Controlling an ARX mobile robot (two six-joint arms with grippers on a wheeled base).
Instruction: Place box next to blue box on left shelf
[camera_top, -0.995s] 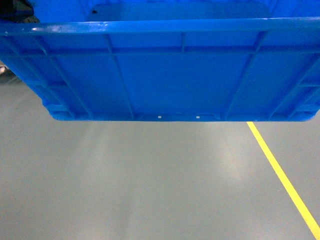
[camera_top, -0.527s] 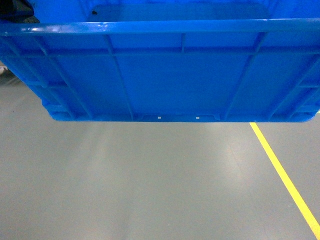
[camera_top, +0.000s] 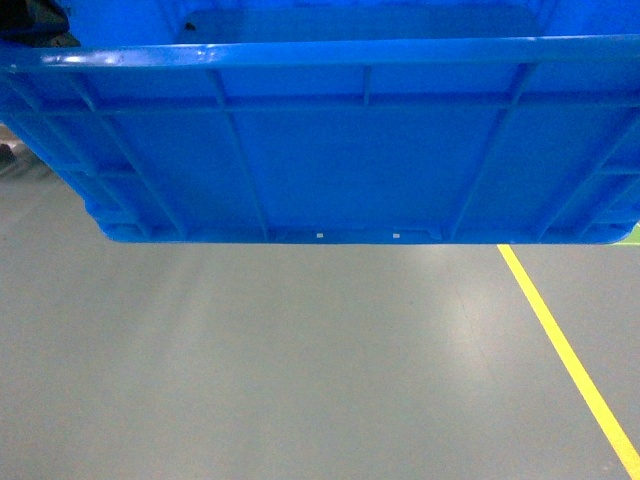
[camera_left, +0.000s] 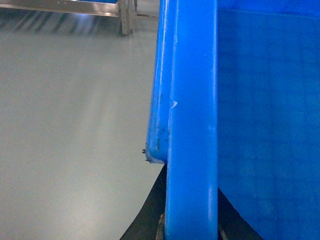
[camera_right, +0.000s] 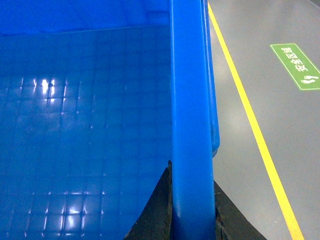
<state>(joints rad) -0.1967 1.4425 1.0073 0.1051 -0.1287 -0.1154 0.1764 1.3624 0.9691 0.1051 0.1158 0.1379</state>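
The box (camera_top: 340, 150), a large bright-blue plastic crate with an open top, fills the upper half of the head view and hangs in the air above the grey floor (camera_top: 300, 370), not resting on anything that can be seen. Its front wall faces the camera, with a thick rim on top, vertical and diagonal ribs, and two small pale marks at the base in the middle. A yellow line (camera_top: 570, 350) is painted on the floor and runs from under the right part of the box toward the lower right corner. In the left wrist view the left gripper (camera_left: 190, 227) is at the bottom edge, and its dark fingers (camera_left: 147, 220) stand on both sides of the box rim, so the jaws are clamped on the left wall of the box. On the far side of the floor in this view, at the top, there is a silvery steel frame (camera_left: 90, 7) with an upright post, and a small blue part is visible on it; it is well apart from the box. In the right wrist view the right gripper (camera_right: 192, 220) holds the right wall in the same way, one dark finger inside and one outside of the rim. The inside bottom of the box shows a grid pattern with light reflections. Beside the yellow line, a green floor sign (camera_right: 299, 66) with white characters lies on the floor at the right.
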